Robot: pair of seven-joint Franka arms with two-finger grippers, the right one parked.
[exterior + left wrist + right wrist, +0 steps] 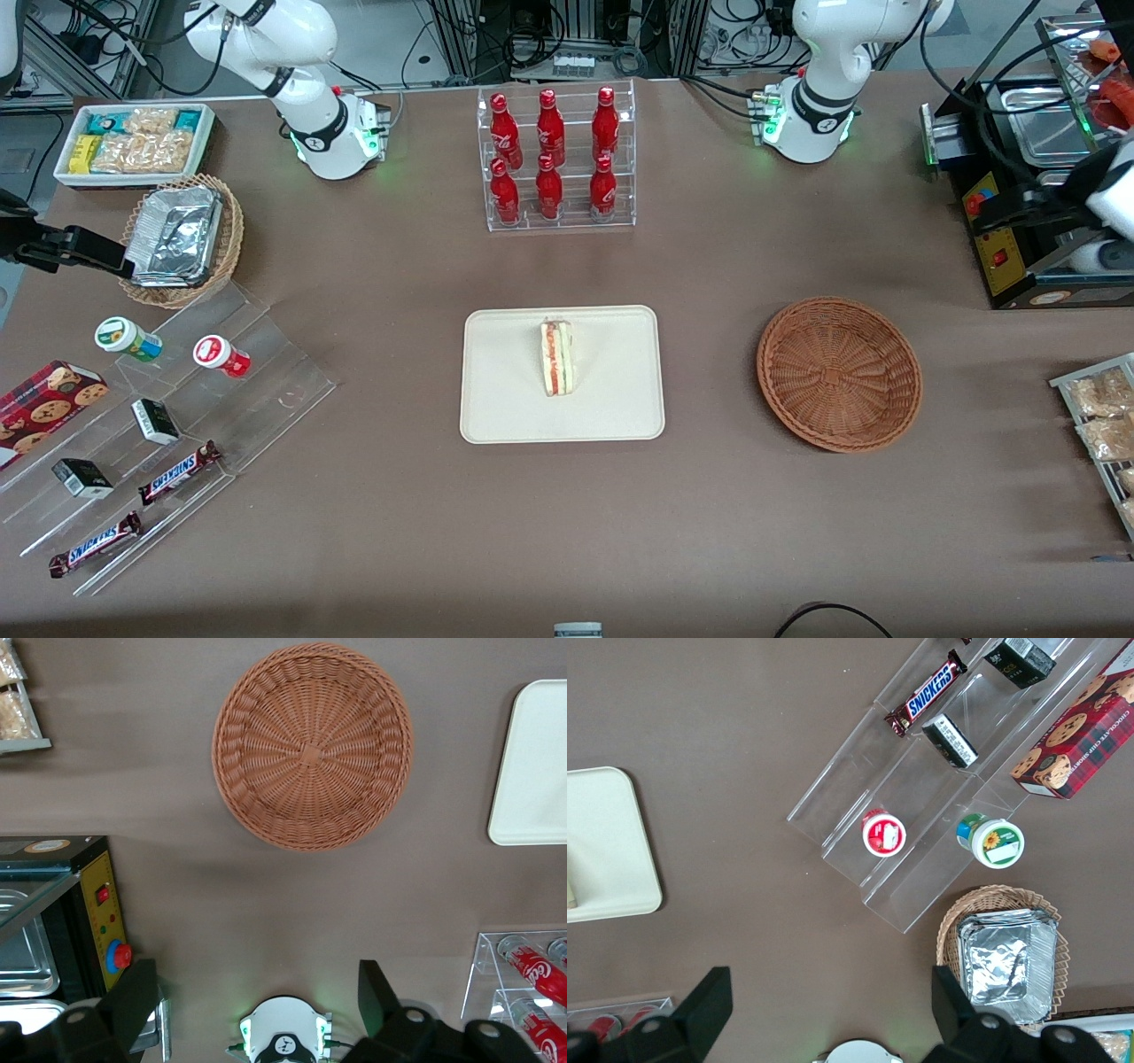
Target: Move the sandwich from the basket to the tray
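The sandwich [556, 356] lies on its side on the cream tray [505, 390], with its red, green and white filling edge showing. The reddish-brown woven basket [839, 372] stands empty beside the tray, toward the working arm's end of the table. My gripper [1019, 217] is held high by the black machine, farther from the front camera than the basket. In the left wrist view the gripper [257, 988] is open with nothing between its fingers, and it looks down on the empty basket [312, 749] and a corner of the tray [536, 771].
A clear rack of red bottles [556, 159] stands farther from the front camera than the tray. A black machine with steel pans [1028, 186] and a rack of snack bags [1103, 425] sit at the working arm's end. Acrylic steps with snacks [159, 425], a foil-lined basket [182, 239] and a white bin [133, 142] lie toward the parked arm's end.
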